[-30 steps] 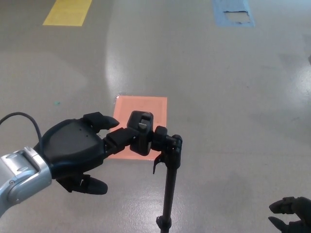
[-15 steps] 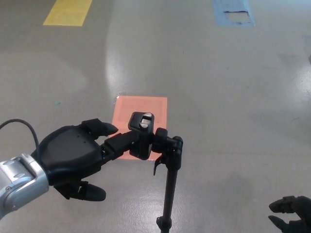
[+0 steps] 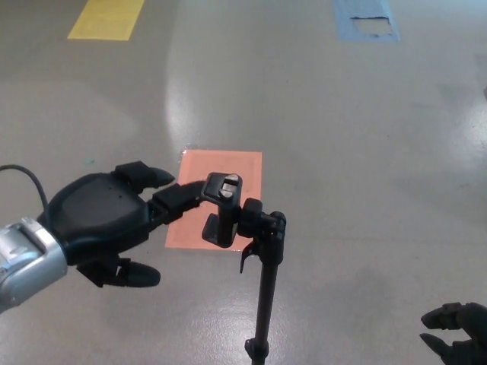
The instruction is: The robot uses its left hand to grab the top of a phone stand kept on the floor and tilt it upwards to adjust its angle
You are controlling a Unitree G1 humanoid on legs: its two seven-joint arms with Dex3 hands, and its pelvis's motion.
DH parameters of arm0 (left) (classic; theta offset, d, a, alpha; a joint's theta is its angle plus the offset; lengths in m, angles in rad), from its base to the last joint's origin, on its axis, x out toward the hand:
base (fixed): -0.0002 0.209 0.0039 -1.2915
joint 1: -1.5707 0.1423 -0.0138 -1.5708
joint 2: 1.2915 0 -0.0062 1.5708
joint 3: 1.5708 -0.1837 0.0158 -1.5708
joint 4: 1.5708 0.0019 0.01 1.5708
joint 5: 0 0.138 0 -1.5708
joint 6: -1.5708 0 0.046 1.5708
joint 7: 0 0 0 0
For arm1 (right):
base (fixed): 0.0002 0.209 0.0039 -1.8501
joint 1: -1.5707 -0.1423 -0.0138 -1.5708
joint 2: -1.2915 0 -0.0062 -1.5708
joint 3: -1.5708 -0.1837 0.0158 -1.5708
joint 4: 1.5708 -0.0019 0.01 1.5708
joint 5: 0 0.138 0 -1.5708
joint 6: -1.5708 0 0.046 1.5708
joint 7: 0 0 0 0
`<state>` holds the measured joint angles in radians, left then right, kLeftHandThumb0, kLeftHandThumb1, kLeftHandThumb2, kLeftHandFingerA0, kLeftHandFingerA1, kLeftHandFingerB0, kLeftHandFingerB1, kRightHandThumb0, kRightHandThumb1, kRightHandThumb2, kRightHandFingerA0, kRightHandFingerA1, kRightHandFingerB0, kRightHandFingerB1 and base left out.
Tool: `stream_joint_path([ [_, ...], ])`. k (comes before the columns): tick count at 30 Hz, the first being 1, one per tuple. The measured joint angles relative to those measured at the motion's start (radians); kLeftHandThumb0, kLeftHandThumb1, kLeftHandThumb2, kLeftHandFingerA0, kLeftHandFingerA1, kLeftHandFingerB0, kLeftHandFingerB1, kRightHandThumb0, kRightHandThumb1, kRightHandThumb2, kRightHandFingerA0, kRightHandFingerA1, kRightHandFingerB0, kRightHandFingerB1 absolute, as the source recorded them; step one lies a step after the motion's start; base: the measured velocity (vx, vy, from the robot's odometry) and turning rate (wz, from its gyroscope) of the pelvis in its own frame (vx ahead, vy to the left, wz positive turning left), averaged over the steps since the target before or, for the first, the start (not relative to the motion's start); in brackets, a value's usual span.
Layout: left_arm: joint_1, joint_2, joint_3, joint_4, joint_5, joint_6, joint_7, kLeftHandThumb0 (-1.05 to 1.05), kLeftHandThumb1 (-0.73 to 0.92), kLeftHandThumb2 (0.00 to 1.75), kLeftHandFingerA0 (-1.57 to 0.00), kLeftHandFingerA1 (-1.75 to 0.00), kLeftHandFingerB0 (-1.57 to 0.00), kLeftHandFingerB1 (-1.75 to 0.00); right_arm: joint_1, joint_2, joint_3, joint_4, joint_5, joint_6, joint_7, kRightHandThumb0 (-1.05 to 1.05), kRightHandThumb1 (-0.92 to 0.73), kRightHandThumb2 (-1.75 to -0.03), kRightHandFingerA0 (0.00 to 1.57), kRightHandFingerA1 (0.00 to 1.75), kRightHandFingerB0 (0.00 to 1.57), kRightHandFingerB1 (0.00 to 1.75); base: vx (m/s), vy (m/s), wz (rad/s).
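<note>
Head view: right hand (image 3: 456,338) cut off at bottom-right corner, only fingertips showing, open or closed unreadable. Phone stand (image 3: 262,251) base cropped by bottom edge; pole upright, clamp head (image 3: 222,209) over orange floor patch (image 3: 217,196). Left hand (image 3: 106,220) spread wide, 1 fingertip (image 3: 199,188) touching clamp top, no grasp. Versus 0.5 s ago: hand shifted left and up, clamp tilted more upright. Glossy grey floor (image 3: 342,152); yellow marking (image 3: 105,18) top left, blue marking (image 3: 365,20) top right.

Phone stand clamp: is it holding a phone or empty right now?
Empty. The clamp atop the phone stand shows bare jaws, no phone between them. The left hand has a fingertip at its top edge.
</note>
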<state>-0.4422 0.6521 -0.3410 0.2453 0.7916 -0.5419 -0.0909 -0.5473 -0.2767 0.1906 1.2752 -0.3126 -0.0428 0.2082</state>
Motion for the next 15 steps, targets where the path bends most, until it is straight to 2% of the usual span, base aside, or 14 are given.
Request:
stream_joint_path([
  [2,-0.012,-0.001,0.002,0.012,-0.003,0.000,0.000,-0.87,0.64,1.02,-0.13,-0.34,0.00,-0.13,0.000,0.000,-0.001,0.000,0.000,0.000,0.000,-0.57,-0.81,-0.65,0.24,0.35,0.27,0.33,0.00,0.000,0.00],
  [4,-0.025,-0.001,0.004,0.027,-0.007,0.000,0.001,-0.87,0.64,1.02,-0.13,-0.34,0.00,-0.13,-0.002,0.000,-0.002,0.001,0.001,0.000,0.000,-0.57,-0.81,-0.65,0.24,0.35,0.27,0.33,0.00,0.000,0.00],
  [7,-0.043,-0.001,0.008,0.051,-0.009,0.000,0.004,-0.88,0.65,1.02,-0.20,-0.36,0.00,-0.12,-0.003,-0.001,-0.002,0.003,0.001,0.000,0.000,-0.57,-0.82,-0.64,0.26,0.36,0.25,0.32,0.00,0.000,0.00],
  [8,-0.046,-0.001,0.008,0.056,-0.009,0.000,0.006,-0.89,0.69,0.73,-0.14,-0.28,-0.01,-0.11,-0.003,-0.001,-0.003,0.004,0.002,0.000,0.000,-0.57,-0.82,-0.65,0.26,0.36,0.25,0.31,0.00,0.000,0.00],
  [9,-0.047,-0.001,0.008,0.059,-0.009,0.000,0.006,-0.89,0.69,0.73,-0.14,-0.28,-0.01,-0.11,-0.003,-0.001,-0.003,0.004,0.002,0.000,0.000,-0.57,-0.82,-0.65,0.26,0.36,0.25,0.31,0.00,0.000,0.00],
  [10,-0.052,-0.001,0.008,0.071,-0.009,-0.001,0.010,-0.84,0.63,1.00,-0.07,-0.30,0.00,-0.15,-0.003,-0.001,-0.004,0.005,0.002,0.000,0.000,-0.57,-0.82,-0.65,0.26,0.35,0.25,0.31,0.00,0.000,0.00],
  [15,-0.064,-0.001,0.007,0.112,-0.009,-0.005,0.015,-0.85,0.64,1.02,-0.10,-0.30,0.00,-0.13,-0.009,-0.001,-0.003,0.008,0.001,0.002,0.000,-0.57,-0.82,-0.65,0.26,0.36,0.25,0.31,0.00,0.000,0.00],
])
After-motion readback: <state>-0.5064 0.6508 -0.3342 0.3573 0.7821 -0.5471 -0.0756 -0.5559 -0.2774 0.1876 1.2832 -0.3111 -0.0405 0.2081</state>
